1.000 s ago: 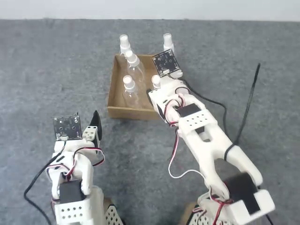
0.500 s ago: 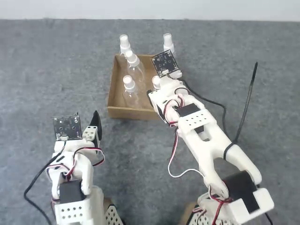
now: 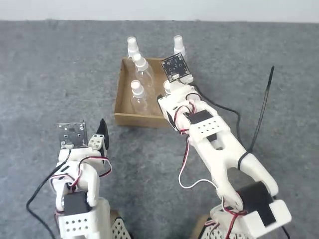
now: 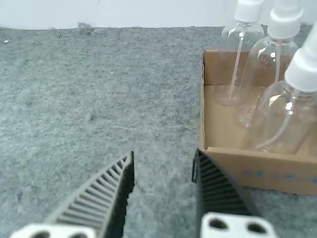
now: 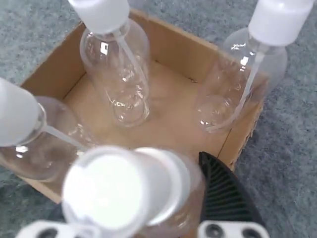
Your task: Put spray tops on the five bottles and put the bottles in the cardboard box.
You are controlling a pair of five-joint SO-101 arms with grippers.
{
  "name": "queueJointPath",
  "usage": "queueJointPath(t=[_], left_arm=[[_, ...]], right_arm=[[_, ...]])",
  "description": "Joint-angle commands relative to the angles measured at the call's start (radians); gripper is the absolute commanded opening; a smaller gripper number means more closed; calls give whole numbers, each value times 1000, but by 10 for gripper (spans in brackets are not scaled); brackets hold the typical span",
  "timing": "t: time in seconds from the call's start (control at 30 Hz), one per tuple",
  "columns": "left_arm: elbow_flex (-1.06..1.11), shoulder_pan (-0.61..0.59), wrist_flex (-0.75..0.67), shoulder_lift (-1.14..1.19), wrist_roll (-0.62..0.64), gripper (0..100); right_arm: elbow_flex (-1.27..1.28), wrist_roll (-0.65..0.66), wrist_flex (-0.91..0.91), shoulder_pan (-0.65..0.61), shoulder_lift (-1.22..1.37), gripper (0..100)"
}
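Note:
The cardboard box [image 3: 119, 99] holds clear bottles with white spray tops. One stands at its back left corner [image 3: 132, 47], one at its back right corner [image 3: 178, 46], one mid-back [image 3: 141, 65] and one near the front [image 3: 137, 93]. My right gripper [image 3: 169, 93] is part open around a fifth bottle [image 5: 124, 191] in the box's front right part; I cannot tell whether its base touches the floor. The black finger [image 5: 225, 193] is beside it. My left gripper [image 4: 163, 173] is open and holds nothing, low over the carpet in front of the box [image 4: 257, 168].
Grey carpet [image 3: 60, 74] covers the table all around the box. A black cable [image 3: 261, 114] and white wires [image 3: 192, 185] trail beside the right arm. A pale wall edge [image 3: 159, 10] runs along the back.
Almost nothing. The right gripper with its bottle has shifted a hair, and the left arm's wrist has hardly moved.

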Motion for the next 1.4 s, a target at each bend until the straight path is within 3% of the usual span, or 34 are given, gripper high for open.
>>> queueJointPath(t=[0.0,0.17,1.37], left_arm=[[-15,-2,-26,-15,-8,184],[-15,-2,-26,-15,-8,184],[-13,-2,-26,-15,-8,184]], right_arm=[[-68,-11,12,12,-25,142],[-74,-12,59,10,-30,229],[-87,-12,229,-13,-174,231]])
